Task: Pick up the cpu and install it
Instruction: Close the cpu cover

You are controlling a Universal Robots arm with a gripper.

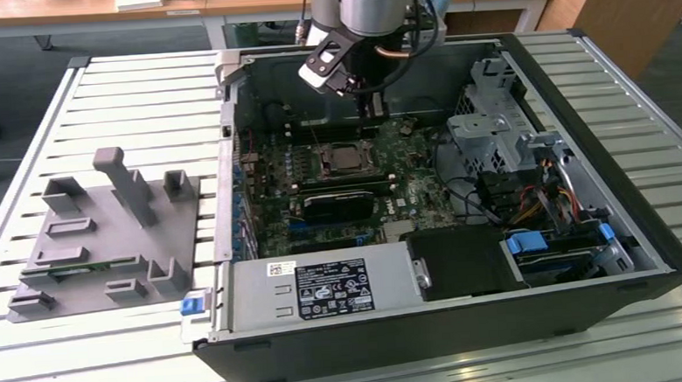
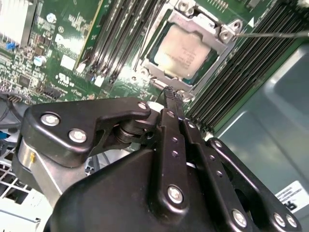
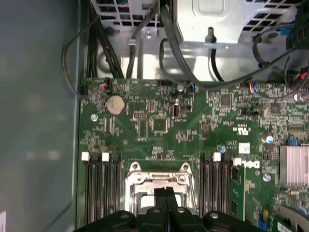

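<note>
The cpu (image 2: 185, 50) is a silvery-grey square lying flat inside the metal-framed socket (image 2: 226, 44) on the green motherboard (image 3: 159, 125). In the exterior view the cpu (image 1: 345, 158) sits mid-board inside the open computer case (image 1: 623, 229). My gripper (image 2: 169, 93) hangs just above the socket's edge, its black fingers (image 2: 175, 140) pressed together with nothing between them. In the first wrist view the gripper (image 3: 165, 191) overlaps the socket frame (image 3: 133, 180). From the exterior view the gripper (image 1: 367, 107) is a little behind the socket, toward the case's back wall.
Rows of black memory slots (image 3: 102, 188) flank the socket on both sides. A silver heatsink (image 3: 293, 165) and black cables (image 3: 145, 43) lie near the drive cage (image 1: 490, 126). A grey plastic tray (image 1: 99, 247) stands on the slatted table at the exterior view's left.
</note>
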